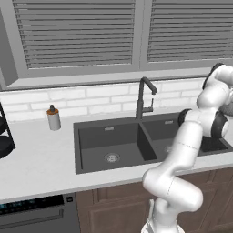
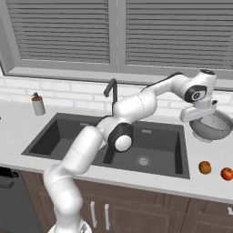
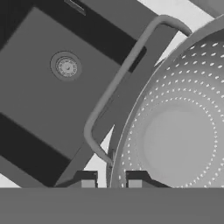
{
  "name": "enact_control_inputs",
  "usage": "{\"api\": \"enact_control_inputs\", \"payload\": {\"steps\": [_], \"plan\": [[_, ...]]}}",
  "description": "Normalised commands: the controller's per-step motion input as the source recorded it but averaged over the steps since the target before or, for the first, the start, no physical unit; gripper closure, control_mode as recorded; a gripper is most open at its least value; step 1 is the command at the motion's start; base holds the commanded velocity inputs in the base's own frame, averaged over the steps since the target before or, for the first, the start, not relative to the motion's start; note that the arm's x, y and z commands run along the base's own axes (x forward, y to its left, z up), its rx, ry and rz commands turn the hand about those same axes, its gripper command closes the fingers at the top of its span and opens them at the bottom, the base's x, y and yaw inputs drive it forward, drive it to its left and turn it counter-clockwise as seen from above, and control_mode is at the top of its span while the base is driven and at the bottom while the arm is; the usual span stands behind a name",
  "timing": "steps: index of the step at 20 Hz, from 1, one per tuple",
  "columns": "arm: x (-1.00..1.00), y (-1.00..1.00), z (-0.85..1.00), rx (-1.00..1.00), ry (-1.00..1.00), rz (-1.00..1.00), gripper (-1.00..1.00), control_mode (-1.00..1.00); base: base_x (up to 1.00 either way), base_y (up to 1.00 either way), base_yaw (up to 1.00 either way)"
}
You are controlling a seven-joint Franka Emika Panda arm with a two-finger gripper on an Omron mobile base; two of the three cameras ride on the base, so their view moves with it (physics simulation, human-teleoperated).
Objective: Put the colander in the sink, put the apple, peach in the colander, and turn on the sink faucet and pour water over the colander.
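Reaching to grip the colander

Our jaws are open around the rim of the colander, standing on the bench just right of the sink; we should grip it, keep it level and lower it squarely into the nearer basin.

One colander, two fruits, one bottle.
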Motion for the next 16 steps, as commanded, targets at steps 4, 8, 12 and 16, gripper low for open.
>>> {"api": "enact_control_inputs", "payload": {"steps": [4, 8, 12, 16], "plan": [[-0.64, 0.98, 0.42, 0.0, 0.0, 0.01, 1.0, -1.0, 0.0, 0.0, 0.0], [-0.73, 1.0, 0.22, 0.0, 0.0, 0.01, 1.0, -1.0, 0.0, 0.0, 0.0], [-0.75, 1.0, 0.12, -0.04, 0.0, 0.01, 1.0, -1.0, 0.0, 0.0, 0.0], [-0.75, 1.0, 0.13, -0.06, -0.11, 0.01, 1.0, -1.0, 0.0, 0.0, 0.0]]}}
